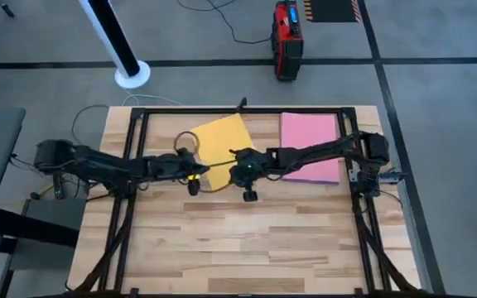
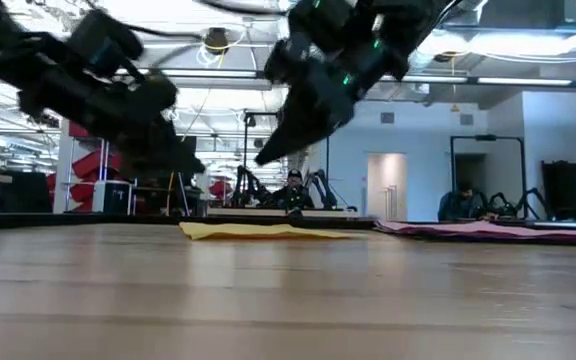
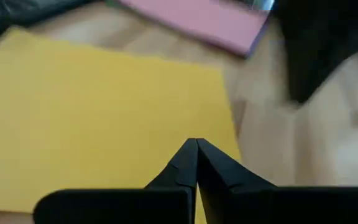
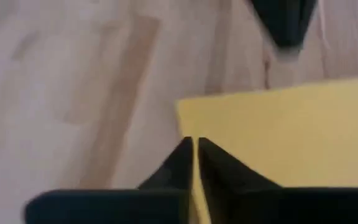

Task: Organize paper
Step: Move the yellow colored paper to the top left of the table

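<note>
From counter (image 2: 288,300) height, my two arms hang dark above the wood. My right end effector (image 2: 268,155) points down over the yellow paper (image 2: 263,231), which lies flat; my left end effector (image 2: 173,155) hovers beside it. A pink stack (image 2: 488,230) lies further right. People sit in the room behind.

You stood at a light wooden table (image 1: 247,240) of butcher-block planks, edged by a black frame (image 1: 222,110). Under it ran grey floor (image 1: 437,99) crossed by dark tape lines. A red and black case (image 1: 286,37) sat on the floor beyond the table, a black cable trailing from it, with a white post on a round base (image 1: 131,73) nearby. Behind, you had bright ceiling lights (image 2: 218,40), a pale blue wall with a doorway (image 2: 385,185), and people seated at benches.
</note>
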`<state>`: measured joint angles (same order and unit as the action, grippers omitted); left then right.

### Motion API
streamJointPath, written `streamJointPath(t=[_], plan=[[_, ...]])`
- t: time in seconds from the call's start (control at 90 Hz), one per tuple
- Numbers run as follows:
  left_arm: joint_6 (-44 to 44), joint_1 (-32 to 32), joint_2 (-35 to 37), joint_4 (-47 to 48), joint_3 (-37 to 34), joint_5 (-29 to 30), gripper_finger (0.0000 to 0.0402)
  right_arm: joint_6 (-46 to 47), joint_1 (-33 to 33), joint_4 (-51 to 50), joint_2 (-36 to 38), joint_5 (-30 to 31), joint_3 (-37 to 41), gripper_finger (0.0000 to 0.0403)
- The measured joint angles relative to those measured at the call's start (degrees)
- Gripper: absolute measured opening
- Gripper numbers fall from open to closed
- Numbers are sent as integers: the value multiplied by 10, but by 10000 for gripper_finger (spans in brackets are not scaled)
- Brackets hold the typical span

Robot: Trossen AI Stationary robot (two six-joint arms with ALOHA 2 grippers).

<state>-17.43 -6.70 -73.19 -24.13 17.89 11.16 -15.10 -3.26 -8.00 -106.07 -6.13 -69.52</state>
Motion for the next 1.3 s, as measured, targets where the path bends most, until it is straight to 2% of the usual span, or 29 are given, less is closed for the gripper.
streamJointPath(t=[0.111,0.233,0.467,0.667,0.933,1.022,1.122,1.2,1.3], plan=[[-17,0,-78,14,27,0,0,11,-8,-15,31,2,43,2],[-38,0,-141,4,42,-10,0,32,-24,14,71,9,101,1],[-29,0,-183,17,68,-33,0,57,-44,35,104,25,165,0],[5,0,-123,171,67,-32,0,62,-44,23,107,32,175,0],[32,0,43,403,62,18,0,60,-44,31,108,33,175,0],[11,0,101,400,63,26,0,60,-44,37,108,33,175,0],[-58,-4,132,346,63,41,0,57,-44,45,108,33,175,0],[-145,-11,132,319,64,74,0,58,-45,45,108,33,175,0],[-239,-15,94,307,64,105,0,57,-46,46,108,49,175,0]])
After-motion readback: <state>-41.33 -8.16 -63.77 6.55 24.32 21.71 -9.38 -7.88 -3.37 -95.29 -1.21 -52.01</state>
